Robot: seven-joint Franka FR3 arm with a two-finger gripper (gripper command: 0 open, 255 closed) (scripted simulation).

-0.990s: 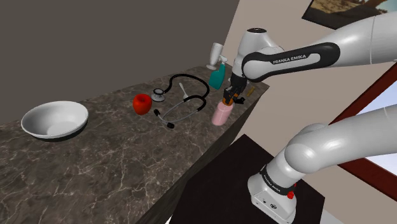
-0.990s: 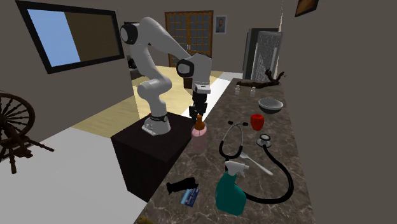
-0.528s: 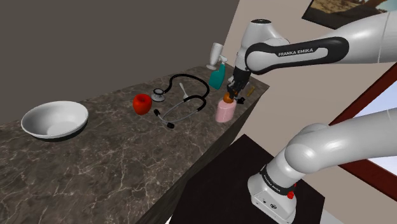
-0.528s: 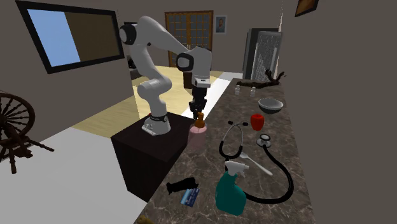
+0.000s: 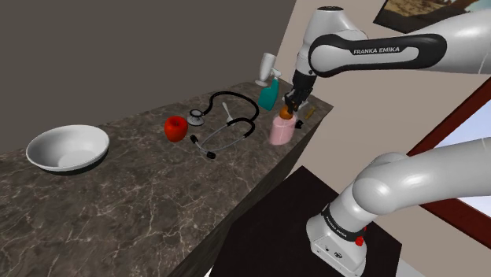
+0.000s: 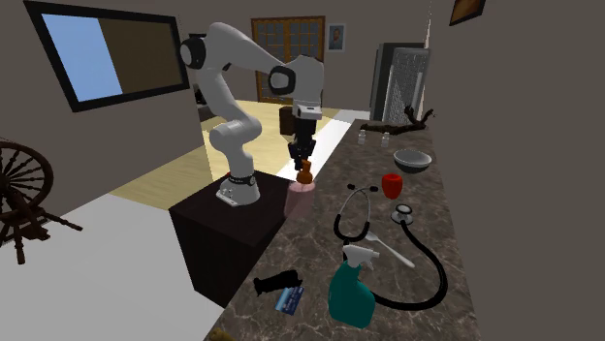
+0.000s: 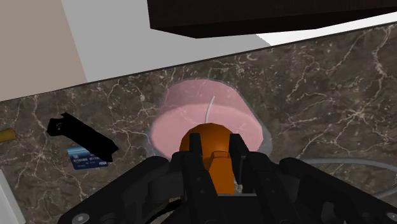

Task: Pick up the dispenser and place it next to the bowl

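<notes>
On the near left of the dark marbled surface [image 5: 142, 197] stands a white bowl [image 5: 86, 140], showing just its plain white inside. Farther along lies a red apple [image 5: 175, 128], and just beyond it a black stethoscope [image 5: 195, 118] with its tubing looped across the middle.

Well apart from the bowl, at the right edge of the surface, is the dispenser [image 5: 279, 132]. It is a translucent pink bottle with an orange pump top, and it is upright. In the wrist view a thin pale tube shows inside the pink body [image 7: 203, 114]. The black hand [image 5: 289, 106] comes straight down on it, fingers [image 7: 194, 145] closed narrowly on the orange pump. The base is lifted just clear of the surface.

At the far end stands a teal spray bottle [image 5: 269, 94] with a white trigger head, near the dispenser.
</notes>
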